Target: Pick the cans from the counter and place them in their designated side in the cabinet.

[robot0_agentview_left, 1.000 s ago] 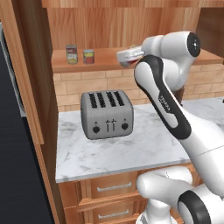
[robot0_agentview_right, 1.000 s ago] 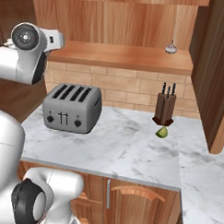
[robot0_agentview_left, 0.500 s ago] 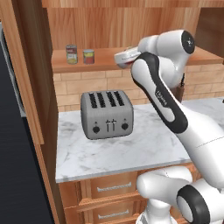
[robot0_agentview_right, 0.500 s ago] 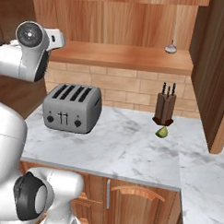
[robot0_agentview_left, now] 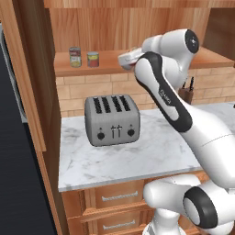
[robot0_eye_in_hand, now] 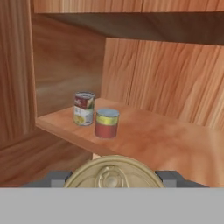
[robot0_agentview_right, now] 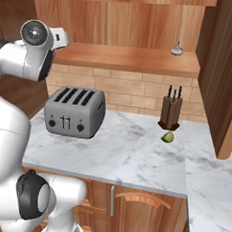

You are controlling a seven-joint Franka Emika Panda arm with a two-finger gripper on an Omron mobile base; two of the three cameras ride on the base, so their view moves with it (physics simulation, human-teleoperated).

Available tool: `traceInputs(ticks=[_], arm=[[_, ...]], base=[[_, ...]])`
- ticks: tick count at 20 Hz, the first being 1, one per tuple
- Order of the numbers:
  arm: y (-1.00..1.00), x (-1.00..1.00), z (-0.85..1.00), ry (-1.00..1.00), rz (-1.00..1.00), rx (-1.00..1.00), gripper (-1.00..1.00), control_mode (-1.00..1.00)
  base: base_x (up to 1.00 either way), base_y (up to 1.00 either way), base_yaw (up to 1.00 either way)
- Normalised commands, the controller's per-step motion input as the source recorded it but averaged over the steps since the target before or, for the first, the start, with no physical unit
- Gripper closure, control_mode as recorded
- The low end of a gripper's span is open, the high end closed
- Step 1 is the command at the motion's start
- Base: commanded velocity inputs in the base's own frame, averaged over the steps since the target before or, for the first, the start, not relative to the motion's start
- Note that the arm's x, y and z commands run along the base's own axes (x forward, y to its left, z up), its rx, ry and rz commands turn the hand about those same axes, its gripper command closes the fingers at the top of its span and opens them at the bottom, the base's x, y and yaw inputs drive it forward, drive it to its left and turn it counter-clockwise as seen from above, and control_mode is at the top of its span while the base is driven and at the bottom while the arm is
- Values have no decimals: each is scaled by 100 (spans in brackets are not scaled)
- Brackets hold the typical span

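Observation:
My gripper (robot0_agentview_left: 129,59) hovers over the middle of the cabinet shelf (robot0_agentview_left: 110,62), shut on a can whose red side (robot0_agentview_left: 133,66) peeks out below the hand. In the hand view that can's gold lid (robot0_eye_in_hand: 113,173) sits between the two grey fingertips (robot0_eye_in_hand: 55,177). Farther left on the shelf stands a red can with a yellow band (robot0_agentview_left: 93,59) (robot0_eye_in_hand: 106,123). Beside it is a silver-topped can with a dark red and white label, yellow near the bottom. The marble counter (robot0_agentview_left: 151,153) lies below.
A grey four-slot toaster (robot0_agentview_left: 112,120) stands on the counter under the shelf. A knife block (robot0_agentview_right: 170,110) and a small green fruit (robot0_agentview_right: 167,137) are to the right. A small pale bulb (robot0_agentview_right: 176,49) sits at the shelf's right end. The cabinet side wall (robot0_agentview_left: 27,69) closes the left.
The hand, still holding the can, has drifted a little to the left along the shelf toward the two standing cans. Nothing else has moved.

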Motion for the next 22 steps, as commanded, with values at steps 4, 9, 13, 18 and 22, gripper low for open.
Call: traceInputs(ticks=[4, 9, 13, 18, 22], arm=[[9, 14, 0, 0, -1, 0, 100, -100], [12, 14, 0, 0, -2, 0, 100, -100], [5, 15, -3, 0, -1, 0, 100, -100], [0, 20, -9, 0, 0, -1, 100, -100], [1, 28, -13, 1, 0, -1, 100, -100]], base=[[0, 0, 0], [0, 0, 0], [0, 0, 0], [0, 0, 0], [0, 0, 0]])
